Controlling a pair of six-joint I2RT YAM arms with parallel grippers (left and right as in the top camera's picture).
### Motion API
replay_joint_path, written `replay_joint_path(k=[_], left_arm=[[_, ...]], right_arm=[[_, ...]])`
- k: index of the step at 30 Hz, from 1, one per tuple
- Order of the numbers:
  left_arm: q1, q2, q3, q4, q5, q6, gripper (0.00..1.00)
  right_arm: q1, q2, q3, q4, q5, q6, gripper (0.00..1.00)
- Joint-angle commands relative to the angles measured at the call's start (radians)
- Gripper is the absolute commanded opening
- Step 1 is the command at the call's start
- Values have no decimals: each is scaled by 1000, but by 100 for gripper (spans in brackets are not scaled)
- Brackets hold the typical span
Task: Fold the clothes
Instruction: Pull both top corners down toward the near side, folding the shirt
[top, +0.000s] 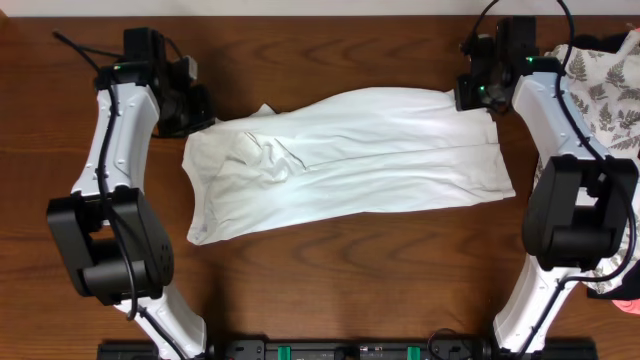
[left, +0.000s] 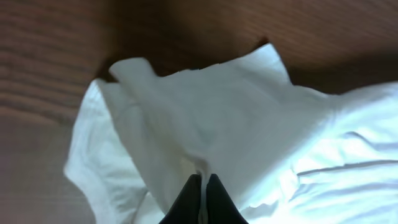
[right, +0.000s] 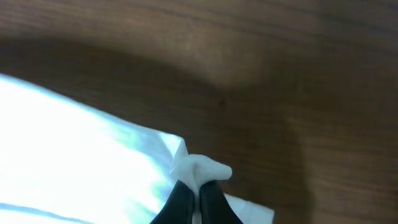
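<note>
Overhead, T-shirt (top: 350, 160): white, spread crosswise over the middle of the brown table (top: 350, 270), rumpled at its left end.
Overhead, left gripper (top: 200, 112): upper left of the frame, at the shirt's upper-left edge.
Overhead, right gripper (top: 480, 100): upper right, at the shirt's upper-right corner.
Overhead, fern-print cloth (top: 610, 80): heaped at the right edge, beside the right arm.
Left wrist, left gripper (left: 202, 183): bottom centre, fingers together, seemingly nipping a fold of the T-shirt (left: 249, 124); the tips are blurred.
Right wrist, right gripper (right: 199, 190): bottom centre, fingers clamped on a small bunched tuft of the T-shirt (right: 74, 149); bare table (right: 280, 74) above it.
</note>
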Motion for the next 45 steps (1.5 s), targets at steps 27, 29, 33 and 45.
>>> replay_joint_path(k=[27, 29, 33, 45], left_arm=[[22, 1, -19, -159, -16, -63, 6], [12, 1, -20, -171, -16, -63, 6], [-5, 1, -33, -174, -17, -63, 6], [-8, 1, -51, -207, -111, -140, 6]], right_arm=[[-38, -43, 15, -197, -85, -96, 1], [-38, -43, 15, -235, -68, -92, 1], [-38, -43, 14, -291, 2, -79, 1], [-50, -43, 14, -358, 34, -51, 1]])
